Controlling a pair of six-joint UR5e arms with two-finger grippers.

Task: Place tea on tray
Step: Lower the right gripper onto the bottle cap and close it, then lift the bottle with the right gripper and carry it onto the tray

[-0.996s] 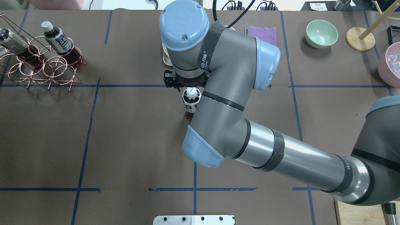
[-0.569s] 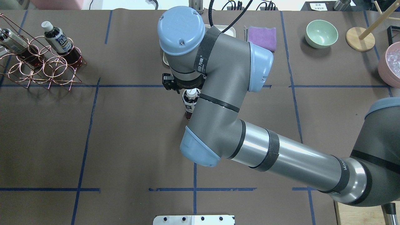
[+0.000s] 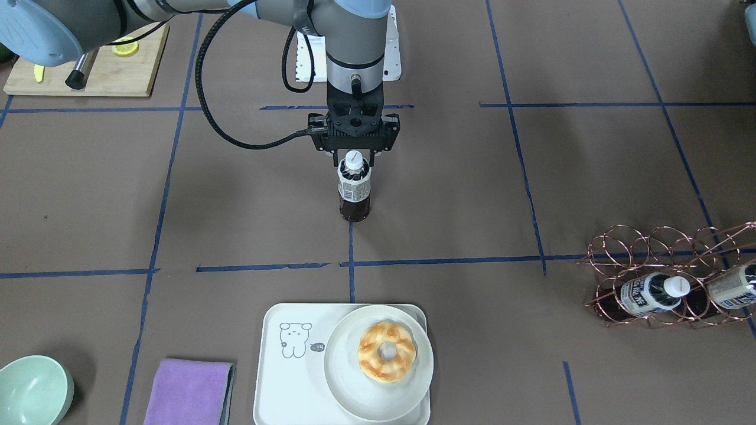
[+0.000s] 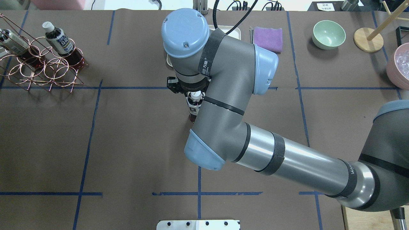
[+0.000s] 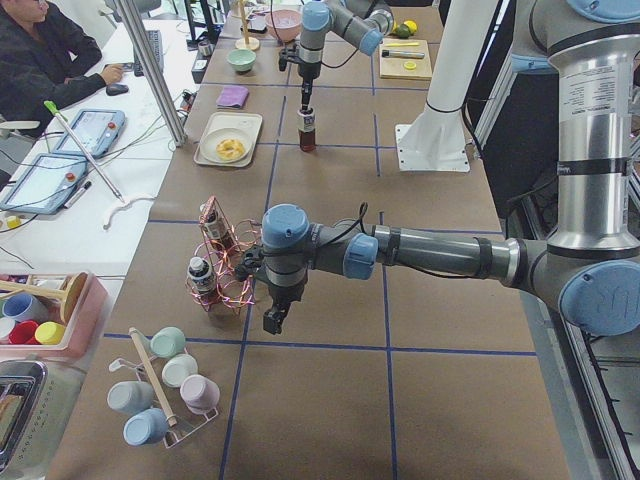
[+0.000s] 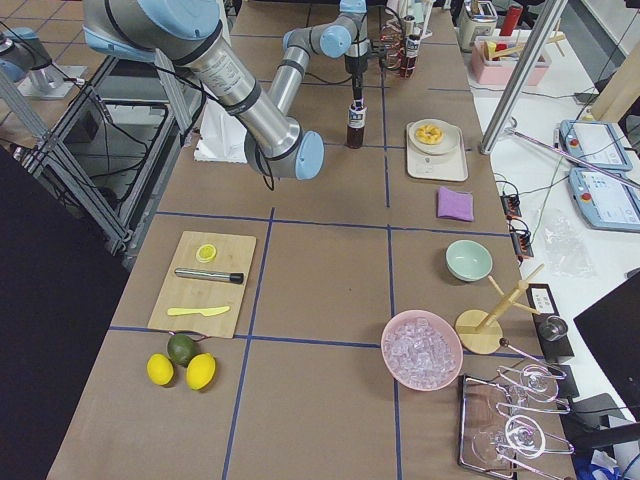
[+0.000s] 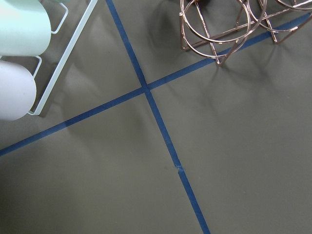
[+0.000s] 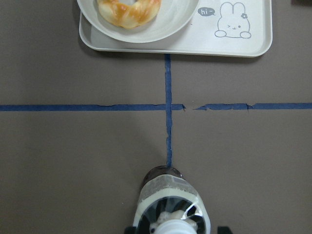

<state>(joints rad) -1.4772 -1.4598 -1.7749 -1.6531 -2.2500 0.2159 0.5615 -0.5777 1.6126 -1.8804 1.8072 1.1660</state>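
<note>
"hi" printed on the tray

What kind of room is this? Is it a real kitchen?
Probably a robot test lab, not a real kitchen. The table is marked into squares with blue tape, a person sits by control tablets, and a big robot arm reaches over it.

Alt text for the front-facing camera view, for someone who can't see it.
The right gripper, open, straddles the top of a tea bottle standing upright on the brown table. Nearer the camera, a cream tray holds a plate with a doughnut.
</note>
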